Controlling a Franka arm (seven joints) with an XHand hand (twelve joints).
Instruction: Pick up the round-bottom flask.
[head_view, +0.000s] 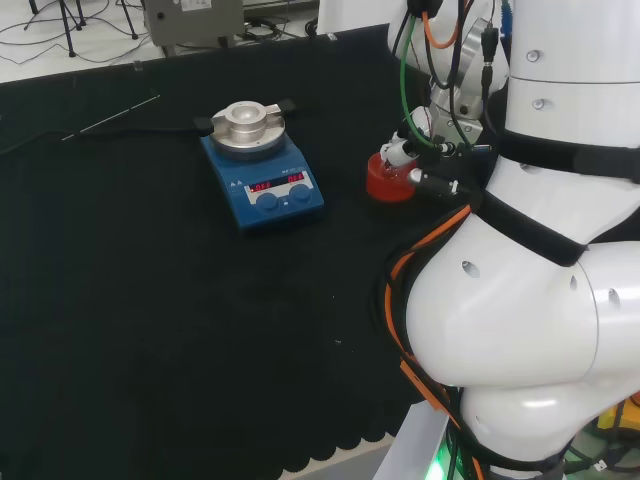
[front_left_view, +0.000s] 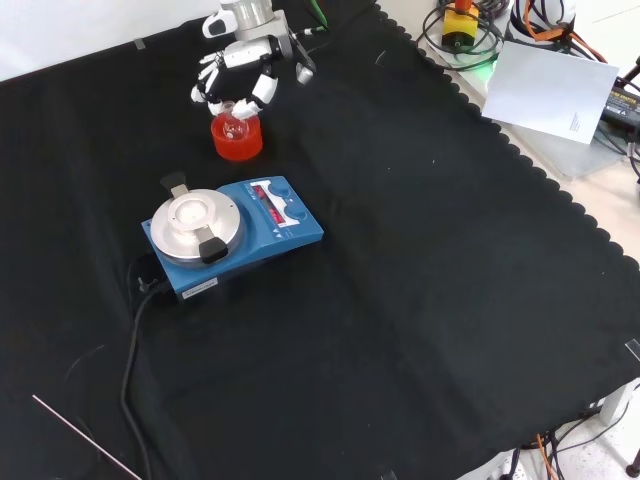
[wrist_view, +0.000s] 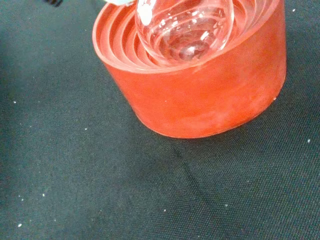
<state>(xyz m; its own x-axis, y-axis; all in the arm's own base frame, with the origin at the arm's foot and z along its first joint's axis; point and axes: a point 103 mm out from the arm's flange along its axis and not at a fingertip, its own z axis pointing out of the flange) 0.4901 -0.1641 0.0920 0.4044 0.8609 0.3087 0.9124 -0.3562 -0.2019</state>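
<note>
Front view: we see the hand (front_left_view: 240, 78) above the flask (front_left_view: 236, 127), fingers curled around its top for the lift; its round base sits in the red ribbed stand (front_left_view: 237, 142), near the cloth's far edge.

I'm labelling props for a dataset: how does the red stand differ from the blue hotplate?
The red stand is a small round ribbed ring; the blue hotplate is a bigger box with knobs. The red stand cradles the round-bottom flask below the hand; the hotplate's metal top carries no glassware. Both sit on the black cloth.
</note>
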